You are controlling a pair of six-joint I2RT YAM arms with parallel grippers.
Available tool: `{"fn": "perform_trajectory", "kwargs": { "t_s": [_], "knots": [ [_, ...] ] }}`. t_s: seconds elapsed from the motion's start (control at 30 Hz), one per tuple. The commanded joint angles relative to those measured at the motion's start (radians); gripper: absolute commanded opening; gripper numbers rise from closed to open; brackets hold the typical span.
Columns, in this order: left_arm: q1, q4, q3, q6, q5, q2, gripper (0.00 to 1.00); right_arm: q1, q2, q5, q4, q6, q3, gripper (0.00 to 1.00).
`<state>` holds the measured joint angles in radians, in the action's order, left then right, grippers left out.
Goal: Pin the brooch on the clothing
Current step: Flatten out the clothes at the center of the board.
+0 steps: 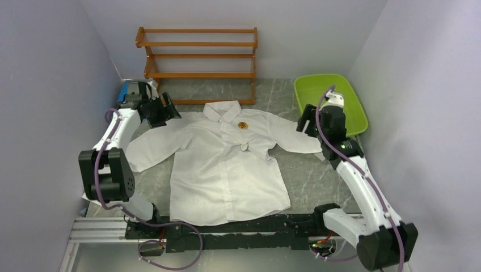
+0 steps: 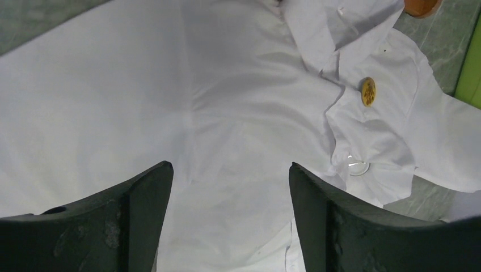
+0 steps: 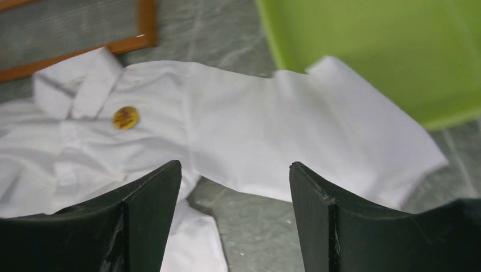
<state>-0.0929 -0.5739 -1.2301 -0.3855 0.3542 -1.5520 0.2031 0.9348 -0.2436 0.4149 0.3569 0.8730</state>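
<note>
The gold brooch (image 1: 243,125) sits on the white shirt (image 1: 227,175) just below the collar (image 1: 222,110), at the far side; pinning seems done; left gripper (image 2: 230,170) and right gripper (image 3: 235,170) hang empty, fingers apart.

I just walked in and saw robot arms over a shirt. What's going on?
Two robot arms are working on a white shirt spread flat on the table. A round yellow brooch sits on its chest, just beside the collar. The left fingers and the right fingers are both open and holding nothing, each up above a sleeve. Whether the brooch is really pinned through the cloth can't be seen from here.
</note>
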Motion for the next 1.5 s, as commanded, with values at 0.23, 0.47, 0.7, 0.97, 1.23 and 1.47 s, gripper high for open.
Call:
{"fn": "perform_trajectory", "kwargs": {
  "t_s": [0.23, 0.47, 0.7, 0.97, 1.23, 1.47],
  "knots": [
    [0.22, 0.063, -0.284, 0.004, -0.09, -0.293, 0.61, 0.113, 0.62, 0.408, -0.261, -0.1, 0.288, 0.7],
    [0.311, 0.112, -0.429, -0.027, -0.19, -0.484, 0.62, 0.144, 0.973, 0.455, -0.37, -0.035, 0.474, 0.53],
    [0.344, 0.142, -0.495, -0.021, -0.259, -0.621, 0.47, 0.144, 1.15, 0.447, -0.41, 0.014, 0.536, 0.35],
    [0.347, 0.149, -0.561, -0.028, -0.321, -0.731, 0.18, 0.125, 1.266, 0.362, -0.41, 0.058, 0.632, 0.21],
    [0.348, 0.054, -0.712, -0.039, -0.45, -0.834, 0.07, 0.075, 1.373, 0.352, -0.328, 0.051, 0.831, 0.24],
    [0.36, 0.165, -0.488, -0.026, -0.383, -0.587, 0.47, 0.048, 1.147, 0.372, -0.34, -0.006, 0.699, 0.65]
  ]
}}
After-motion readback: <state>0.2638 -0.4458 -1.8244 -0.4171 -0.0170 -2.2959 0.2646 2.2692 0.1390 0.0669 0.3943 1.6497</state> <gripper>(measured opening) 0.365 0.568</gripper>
